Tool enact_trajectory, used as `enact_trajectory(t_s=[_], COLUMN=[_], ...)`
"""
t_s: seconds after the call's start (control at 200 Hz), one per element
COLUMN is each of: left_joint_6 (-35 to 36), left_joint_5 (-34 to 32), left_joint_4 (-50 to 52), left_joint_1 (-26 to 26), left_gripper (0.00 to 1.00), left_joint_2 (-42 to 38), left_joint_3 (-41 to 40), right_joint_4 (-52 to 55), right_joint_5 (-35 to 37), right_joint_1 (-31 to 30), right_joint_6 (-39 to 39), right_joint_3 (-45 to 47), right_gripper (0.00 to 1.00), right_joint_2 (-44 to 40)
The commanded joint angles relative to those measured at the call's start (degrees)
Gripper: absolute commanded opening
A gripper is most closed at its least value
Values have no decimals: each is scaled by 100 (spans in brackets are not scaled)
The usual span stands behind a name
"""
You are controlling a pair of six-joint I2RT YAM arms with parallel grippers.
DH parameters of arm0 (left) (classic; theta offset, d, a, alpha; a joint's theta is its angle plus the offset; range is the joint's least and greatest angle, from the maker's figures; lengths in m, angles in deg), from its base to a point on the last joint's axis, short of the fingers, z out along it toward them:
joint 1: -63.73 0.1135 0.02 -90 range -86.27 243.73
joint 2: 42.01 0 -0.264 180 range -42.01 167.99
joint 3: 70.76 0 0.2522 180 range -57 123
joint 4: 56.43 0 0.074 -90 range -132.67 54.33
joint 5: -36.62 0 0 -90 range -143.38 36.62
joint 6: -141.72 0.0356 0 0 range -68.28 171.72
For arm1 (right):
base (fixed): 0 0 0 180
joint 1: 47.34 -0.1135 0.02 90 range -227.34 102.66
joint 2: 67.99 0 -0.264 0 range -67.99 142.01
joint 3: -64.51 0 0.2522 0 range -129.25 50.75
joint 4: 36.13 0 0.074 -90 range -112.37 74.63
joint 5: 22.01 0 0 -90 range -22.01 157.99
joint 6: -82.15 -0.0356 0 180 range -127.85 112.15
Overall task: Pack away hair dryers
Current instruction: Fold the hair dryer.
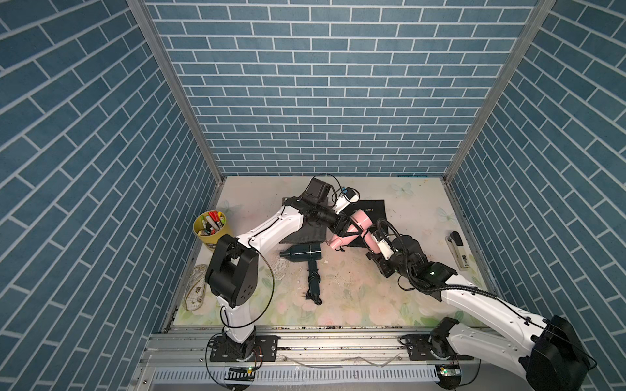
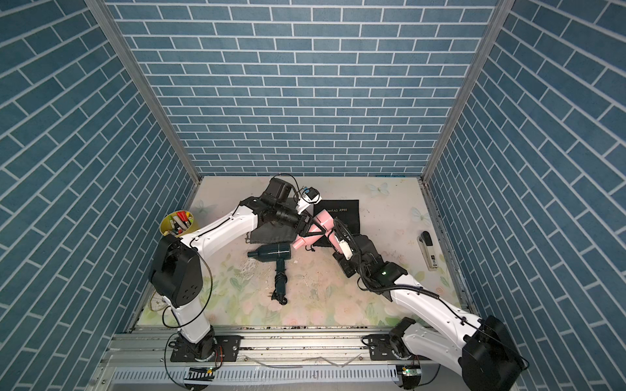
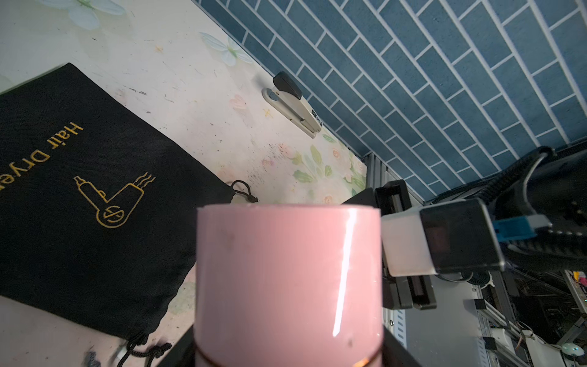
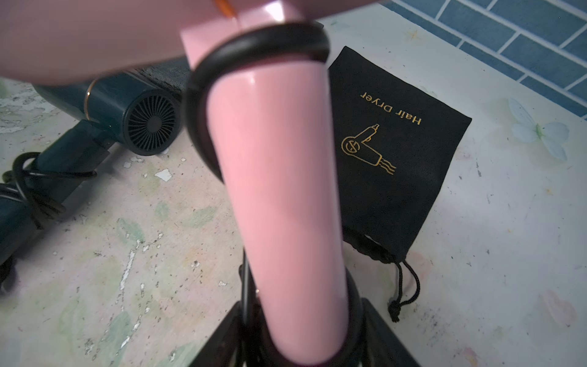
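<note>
top views, pink dryer (image 1: 362,219), stapler (image 1: 459,252) nr table (image 1: 418,220) edge

Blue brick-pattern walls (image 1: 321,84) around pale floral tabletop (image 1: 372,298)

1. In both top views the light is even and bright, from above; the table (image 1: 355,298) has only soft shadows.
2. The wall bricks (image 1: 67,169) look stretched toward the edges there.
3. In my left wrist view a thin white glare line runs along the pink hair dryer (image 3: 287,279); the black pouch (image 3: 95,206) is sharp.
4. In my right wrist view this dryer is close and blurred at its top.
</note>
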State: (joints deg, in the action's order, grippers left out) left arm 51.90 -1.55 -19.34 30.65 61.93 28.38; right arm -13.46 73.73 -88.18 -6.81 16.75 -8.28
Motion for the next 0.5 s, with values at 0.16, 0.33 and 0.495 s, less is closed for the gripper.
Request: enact_trajectory(t_s=[0.16, 0.33, 0.495], left_joint_6=[-405, -942, -1686], left_joint_5=[417, 439, 537], left_joint_4=[-812, -1683, -2819], left_joint_1=[-36, -33, -46], left_gripper=[22, 19, 18], left_joint_2=[-370, -437, -438], left_joint_3=[-264, -519, -801], right_joint_4=[-345, -576, -803], right_joint_5=[-332, -634, -871], right_joint_1=[19, 12, 17], right_joint_6=[-77, -293, -470], right_joint_3=[-114, -42, -4], right_gripper=[48, 45, 39], right_joint_2=[116, 96, 87])
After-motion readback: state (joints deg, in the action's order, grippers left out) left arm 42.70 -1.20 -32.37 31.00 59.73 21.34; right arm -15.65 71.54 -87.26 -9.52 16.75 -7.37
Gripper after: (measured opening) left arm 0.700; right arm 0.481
